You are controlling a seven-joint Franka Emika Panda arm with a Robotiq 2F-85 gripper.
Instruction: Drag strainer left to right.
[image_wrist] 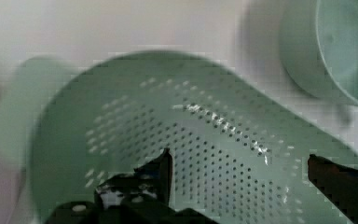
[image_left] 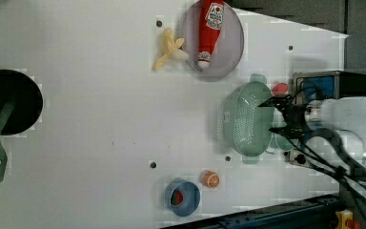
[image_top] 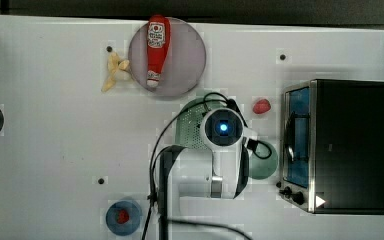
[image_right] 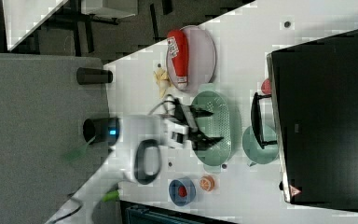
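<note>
The strainer [image_left: 245,119] is a pale mint-green perforated colander sitting on the white table, just beside the oven. My gripper [image_left: 270,116] hovers over its rim on the left view's right side, open, with nothing between the fingers. From the right view, the gripper [image_right: 216,125] spreads its dark fingers above the strainer [image_right: 226,114]. In the wrist view the holed basin of the strainer [image_wrist: 205,135] lies under the gripper [image_wrist: 242,170], one finger [image_wrist: 161,168] on each side. In the top view the arm's wrist covers much of the strainer [image_top: 190,125].
A round mint-green mug [image_top: 265,161] stands between the strainer and the black toaster oven [image_top: 350,145]. A plate [image_top: 185,60] carries a ketchup bottle [image_top: 157,47], with a banana [image_top: 115,72] beside it. A red fruit [image_top: 261,106], a blue bowl [image_top: 123,216] and an orange [image_left: 211,179] lie around.
</note>
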